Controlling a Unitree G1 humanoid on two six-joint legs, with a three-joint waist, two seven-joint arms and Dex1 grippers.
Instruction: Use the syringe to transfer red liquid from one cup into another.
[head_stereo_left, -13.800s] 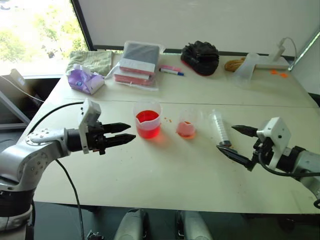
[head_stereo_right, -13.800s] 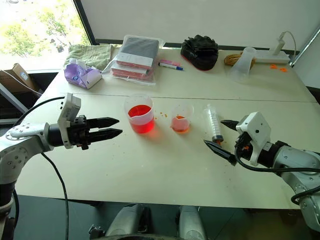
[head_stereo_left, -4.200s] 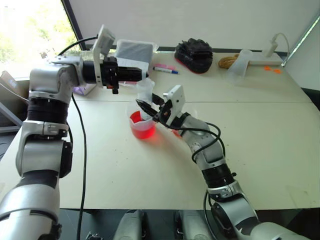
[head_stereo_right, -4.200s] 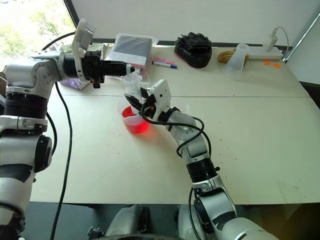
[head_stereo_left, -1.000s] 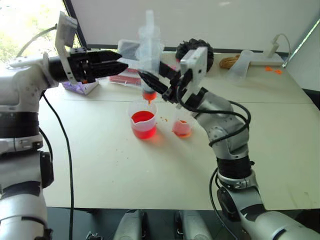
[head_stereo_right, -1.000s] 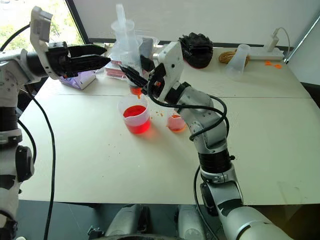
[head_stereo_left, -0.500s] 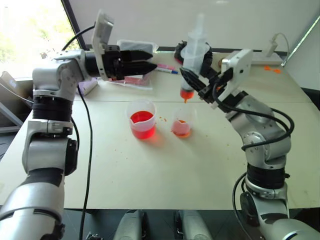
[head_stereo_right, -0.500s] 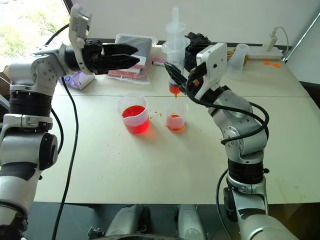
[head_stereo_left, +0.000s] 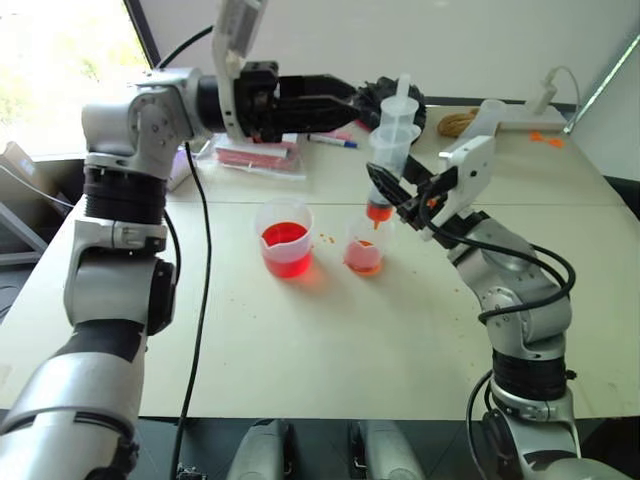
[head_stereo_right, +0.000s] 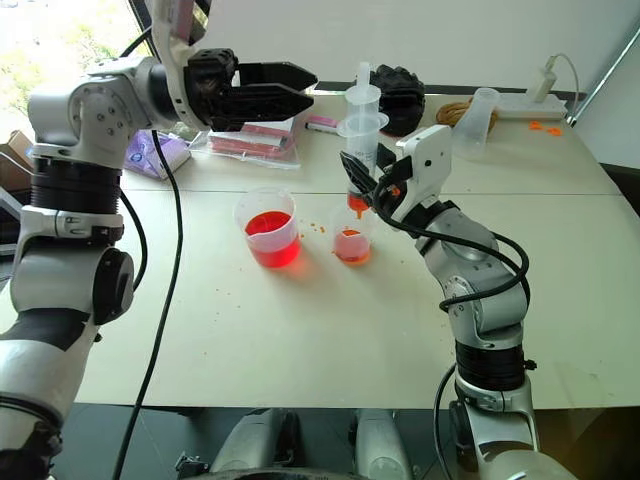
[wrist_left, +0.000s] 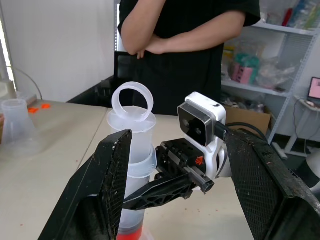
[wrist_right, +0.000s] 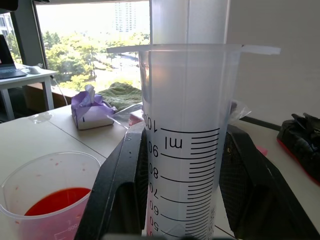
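1. Behind the white table (head_stereo_left: 300, 340) we see a pale wall, and a bright window to our left.
2. Our right gripper (head_stereo_right: 362, 178) has its two black fingers (wrist_right: 116, 185) clamped on the barrel of the syringe (head_stereo_right: 360, 140), one finger on each side of the printed scale.
3. We hold the syringe upright, white plunger up and orange tip down, right above the smaller cup (head_stereo_right: 350, 240); whether the tip touches the rim we cannot tell.
4. A little red liquid (head_stereo_left: 364, 262) lies in the bottom of that smaller cup.
5. Our left gripper (head_stereo_left: 350, 98) has its fingers (wrist_left: 107, 175) spread wide with nothing between them; it reaches in level from the left, its tips just beside the syringe's plunger top.
6. In the left wrist view the plunger ring and the right gripper show between those spread fingers.
7. The larger beaker (head_stereo_left: 284, 236), holding bright red liquid, stands just left of the smaller cup, apart from it.
8. Farther back lie a stack of flat packets (head_stereo_left: 262, 153), a blue marker (head_stereo_left: 338, 142), a purple tissue pack (head_stereo_right: 157, 153), a black bundle (head_stereo_right: 405, 102), a standing clear cup (head_stereo_right: 475, 122) and a white power strip (head_stereo_right: 545, 99).
9. A person in a dark top stands with folded arms (wrist_left: 185, 35) beyond the table.
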